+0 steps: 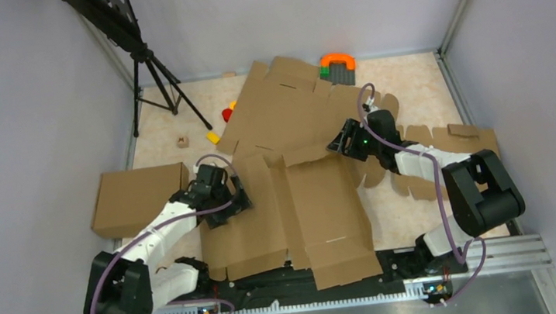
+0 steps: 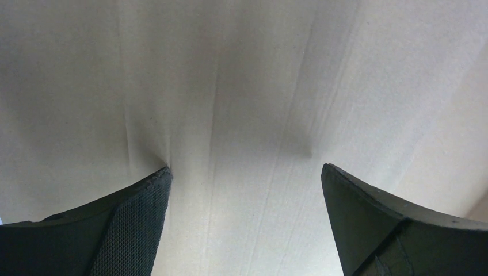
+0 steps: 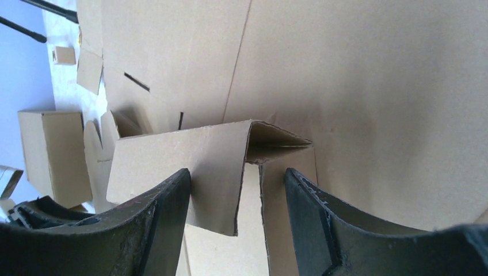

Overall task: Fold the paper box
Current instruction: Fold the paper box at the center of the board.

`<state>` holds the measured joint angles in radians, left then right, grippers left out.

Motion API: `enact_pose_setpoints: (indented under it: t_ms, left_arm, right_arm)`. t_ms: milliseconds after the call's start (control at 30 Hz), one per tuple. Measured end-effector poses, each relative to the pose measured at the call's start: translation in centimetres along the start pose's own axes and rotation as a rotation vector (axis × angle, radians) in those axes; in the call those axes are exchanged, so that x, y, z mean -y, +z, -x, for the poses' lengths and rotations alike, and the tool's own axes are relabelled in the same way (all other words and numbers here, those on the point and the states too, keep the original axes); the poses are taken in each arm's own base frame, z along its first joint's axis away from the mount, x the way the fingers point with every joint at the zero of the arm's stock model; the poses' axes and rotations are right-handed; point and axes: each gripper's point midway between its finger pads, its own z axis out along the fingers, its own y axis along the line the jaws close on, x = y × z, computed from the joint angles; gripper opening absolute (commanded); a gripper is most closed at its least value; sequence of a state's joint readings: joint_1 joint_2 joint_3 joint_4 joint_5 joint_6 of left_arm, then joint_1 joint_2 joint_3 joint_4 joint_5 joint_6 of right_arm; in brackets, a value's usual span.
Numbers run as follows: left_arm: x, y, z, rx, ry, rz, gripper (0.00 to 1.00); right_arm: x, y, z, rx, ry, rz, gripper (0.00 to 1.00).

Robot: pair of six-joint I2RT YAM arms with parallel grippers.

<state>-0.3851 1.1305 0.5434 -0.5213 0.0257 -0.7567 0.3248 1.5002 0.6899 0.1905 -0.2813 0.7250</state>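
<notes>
The paper box [image 1: 318, 199] is a large brown die-cut sheet spread over the middle of the table, with a shallow tray part near the front and flaps toward the back. My left gripper [image 1: 237, 197] is open at the sheet's left panel. In the left wrist view pale cardboard [image 2: 259, 86] fills the frame, and the left gripper [image 2: 244, 169] has its fingertips [image 2: 158, 181] against it. My right gripper [image 1: 337, 144] is at the tray's far right corner. In the right wrist view it [image 3: 236, 172] is partly closed and straddles a raised, folded corner flap [image 3: 190, 161] of the box [image 3: 374, 86].
A smaller plain cardboard slab [image 1: 137, 197] lies at the left. A black tripod [image 1: 153, 76] stands at the back left. An orange and green toy [image 1: 337, 63], a red piece [image 1: 227, 114], a yellow block [image 1: 213, 137] and a wooden cube [image 1: 181, 141] lie at the back. Cardboard scraps [image 1: 418, 181] lie on the right.
</notes>
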Motion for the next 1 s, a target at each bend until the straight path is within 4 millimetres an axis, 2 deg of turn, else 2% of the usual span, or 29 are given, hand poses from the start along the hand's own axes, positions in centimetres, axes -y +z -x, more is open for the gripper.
enact_pose_setpoints:
  t_ms: [233, 500, 633, 1000]
  left_arm:
    - [3.5, 0.4, -0.3, -0.008, 0.021, -0.231, 0.99]
    - [6.8, -0.3, -0.5, -0.008, 0.045, -0.441, 0.99]
    - [7.4, -0.2, -0.6, -0.024, 0.053, -0.474, 0.99]
    - [7.4, -0.1, -0.5, -0.049, 0.073, -0.432, 0.99]
  right_arm:
    - [0.9, 0.1, 1.2, 0.051, -0.012, -0.039, 0.61]
    - [1.1, 0.1, 1.5, 0.065, -0.008, -0.05, 0.63]
    - [1.0, 0.1, 1.5, 0.066, -0.001, -0.045, 0.72]
    - [0.9, 0.0, 1.2, 0.051, 0.017, -0.039, 0.87]
